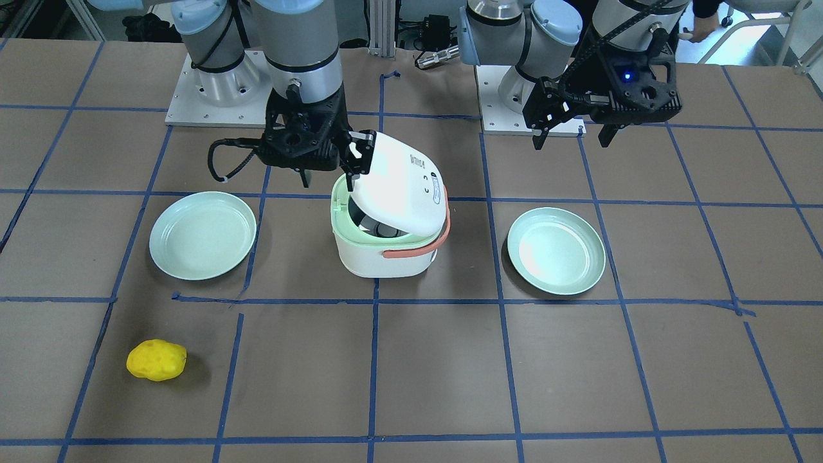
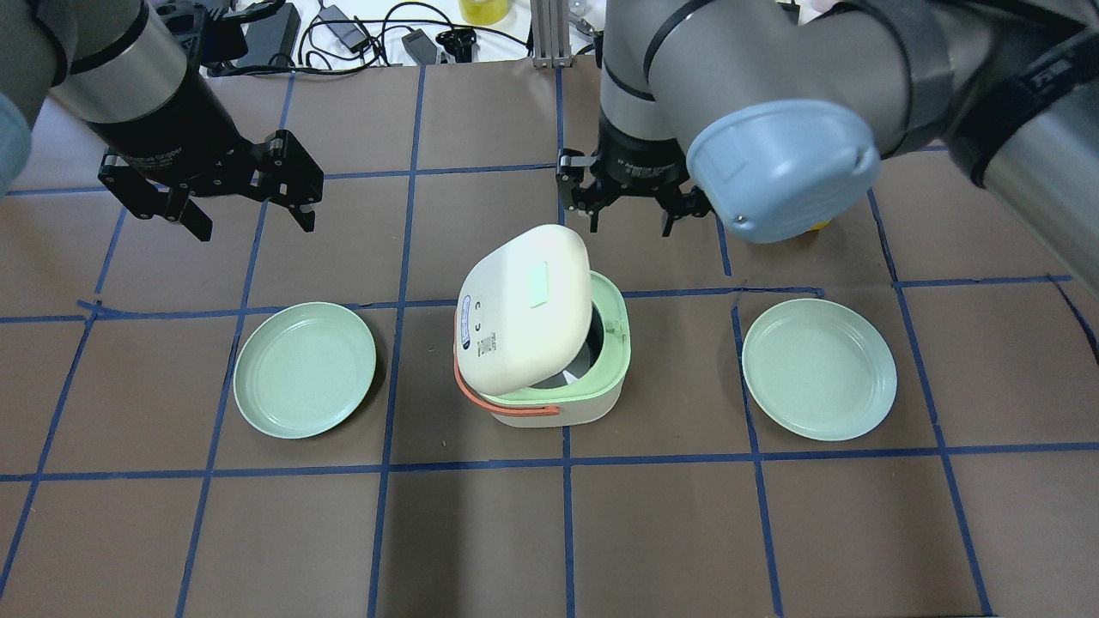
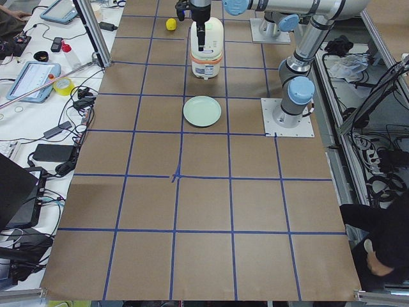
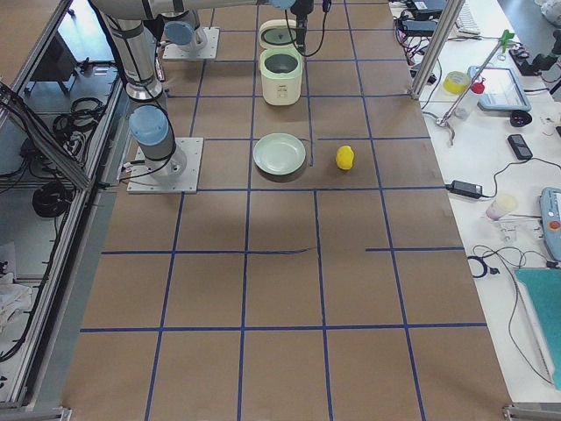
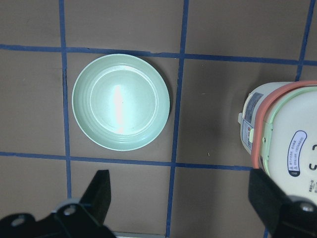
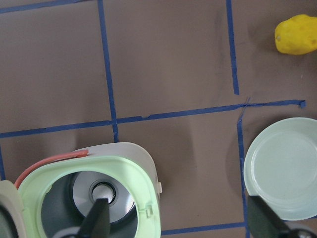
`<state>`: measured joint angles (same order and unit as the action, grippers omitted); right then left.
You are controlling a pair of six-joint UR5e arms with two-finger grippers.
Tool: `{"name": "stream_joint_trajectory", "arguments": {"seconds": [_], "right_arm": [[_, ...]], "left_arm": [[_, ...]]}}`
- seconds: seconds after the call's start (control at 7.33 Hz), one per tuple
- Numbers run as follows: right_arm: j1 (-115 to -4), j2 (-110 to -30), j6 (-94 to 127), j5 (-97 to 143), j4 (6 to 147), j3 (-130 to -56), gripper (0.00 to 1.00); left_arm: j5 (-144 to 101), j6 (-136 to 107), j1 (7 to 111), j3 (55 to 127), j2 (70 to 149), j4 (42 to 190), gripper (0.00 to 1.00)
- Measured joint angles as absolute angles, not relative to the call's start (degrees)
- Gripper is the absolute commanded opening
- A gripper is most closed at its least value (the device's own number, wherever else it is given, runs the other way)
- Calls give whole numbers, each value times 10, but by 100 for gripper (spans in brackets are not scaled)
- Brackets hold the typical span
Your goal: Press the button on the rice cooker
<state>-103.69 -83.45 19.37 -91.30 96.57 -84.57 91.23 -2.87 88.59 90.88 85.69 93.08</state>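
Two empty grippers, both spread wide: right gripper (image 2: 631,227) above the rice cooker (image 1: 379,254) rim, left gripper (image 2: 258,230) well apart. I judge the cooker light, rigid and slide-prone; press vertically, no grasp.

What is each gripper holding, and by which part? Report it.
Nothing held. The left gripper and the right gripper are both open and empty.

Two silver-grey arms (image 1: 302,38) with pale blue joint caps (image 2: 781,167).
Each ends in a black, angular gripper: the left gripper (image 1: 572,138) and the right gripper (image 1: 328,179). A small blue light (image 1: 627,76) glows just above the left jaws; a black cable (image 1: 222,161) loops out beside the right jaws. Well behind the jaws, white base plates (image 1: 186,112) show small screws.
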Motion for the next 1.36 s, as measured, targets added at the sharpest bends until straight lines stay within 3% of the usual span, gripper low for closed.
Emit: {"name": "stream_joint_trajectory", "arguments": {"seconds": [0.55, 1.36], "right_arm": [[-945, -843, 89, -912, 960, -816, 100], [-934, -845, 80, -909, 955, -814, 100]], "left_arm": [[912, -28, 886, 909, 857, 931, 100], [912, -28, 886, 909, 857, 931, 100]]}}
